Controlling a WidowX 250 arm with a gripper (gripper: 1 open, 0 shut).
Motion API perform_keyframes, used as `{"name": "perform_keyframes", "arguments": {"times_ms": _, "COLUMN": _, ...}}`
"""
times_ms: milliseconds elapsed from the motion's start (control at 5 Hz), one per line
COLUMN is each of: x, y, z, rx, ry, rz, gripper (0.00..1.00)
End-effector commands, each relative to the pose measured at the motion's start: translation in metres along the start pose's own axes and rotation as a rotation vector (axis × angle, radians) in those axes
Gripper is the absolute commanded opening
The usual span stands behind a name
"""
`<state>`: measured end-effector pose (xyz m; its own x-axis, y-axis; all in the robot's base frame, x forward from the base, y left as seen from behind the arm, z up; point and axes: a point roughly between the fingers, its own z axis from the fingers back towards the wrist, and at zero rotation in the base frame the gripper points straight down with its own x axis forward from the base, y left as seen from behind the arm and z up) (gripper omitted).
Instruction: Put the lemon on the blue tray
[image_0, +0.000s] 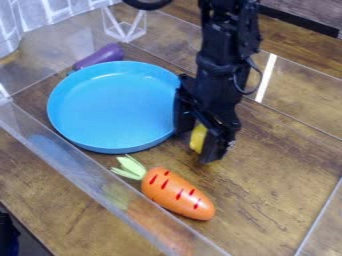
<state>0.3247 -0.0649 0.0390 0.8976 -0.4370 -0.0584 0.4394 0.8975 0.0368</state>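
Observation:
The lemon (198, 137) lies on the wooden table just right of the blue tray (80, 120). Only a yellow sliver of it shows between the black fingers. My gripper (205, 140) points straight down and stands open, low over the table, with its jaws on either side of the lemon. One finger (218, 148) hides most of the fruit. Whether the pads touch the lemon I cannot tell. The round blue tray has nothing on it.
An orange carrot (181, 193) with green leaves lies in front of the gripper, near the front edge. A purple object (102, 55) sits behind the tray. Clear plastic walls (54, 150) border the table at the left and front.

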Motion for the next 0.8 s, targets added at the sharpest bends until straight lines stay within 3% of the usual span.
{"name": "perform_keyframes", "arguments": {"times_ms": 0, "x": 0.022, "y": -0.013, "z": 0.019, "rx": 0.009, "ry": -0.057, "rz": 0.001, "gripper": 1.0}}
{"name": "perform_keyframes", "arguments": {"times_ms": 400, "x": 0.03, "y": 0.012, "z": 0.01, "rx": -0.006, "ry": -0.047, "rz": 0.046, "gripper": 1.0}}
{"name": "perform_keyframes", "arguments": {"times_ms": 600, "x": 0.028, "y": 0.025, "z": 0.009, "rx": -0.013, "ry": -0.039, "rz": 0.076, "gripper": 0.0}}
